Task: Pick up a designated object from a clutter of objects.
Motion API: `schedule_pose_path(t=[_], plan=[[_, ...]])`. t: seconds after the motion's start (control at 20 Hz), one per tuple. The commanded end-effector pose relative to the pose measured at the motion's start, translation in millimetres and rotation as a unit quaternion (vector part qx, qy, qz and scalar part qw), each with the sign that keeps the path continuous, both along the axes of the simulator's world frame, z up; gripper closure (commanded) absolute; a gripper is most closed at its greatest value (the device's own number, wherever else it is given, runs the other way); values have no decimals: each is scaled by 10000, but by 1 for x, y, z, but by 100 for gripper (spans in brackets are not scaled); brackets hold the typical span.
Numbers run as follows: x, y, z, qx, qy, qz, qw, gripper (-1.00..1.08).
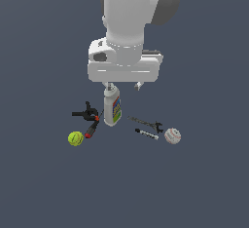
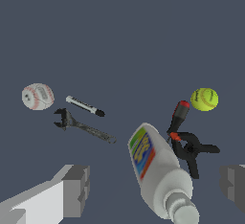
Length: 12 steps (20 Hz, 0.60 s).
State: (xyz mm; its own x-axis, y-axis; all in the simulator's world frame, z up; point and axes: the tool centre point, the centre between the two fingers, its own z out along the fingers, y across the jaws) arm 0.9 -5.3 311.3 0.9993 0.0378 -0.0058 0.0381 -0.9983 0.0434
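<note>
Hovering over the bottle [image 2: 160, 170], my gripper [image 2: 155, 189] wide open, holding nothing; tennis ball [image 1: 76, 138] beside the clamp [image 1: 89, 117], untouched.

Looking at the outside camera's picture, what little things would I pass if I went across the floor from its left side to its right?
Tennis ball → black-red clamp → white bottle → grey wrench → white baseball. The marker lies below the wrench over the same stretch, so I leave it out.

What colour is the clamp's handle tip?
Black, on the black spring clamp; clearest in the wrist view.
</note>
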Motion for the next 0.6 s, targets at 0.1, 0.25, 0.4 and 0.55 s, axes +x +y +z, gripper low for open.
schedule_pose_path(t=[0.1,0.25,0.4,0.55], plan=[[0,0,0,1,4,9,10000,-92],[0,-1,-2,4,25,57,10000,-92],[0,-2,-2,5,48,113,9999,-92],[-1,-1,-2,4,52,128,9999,-92]])
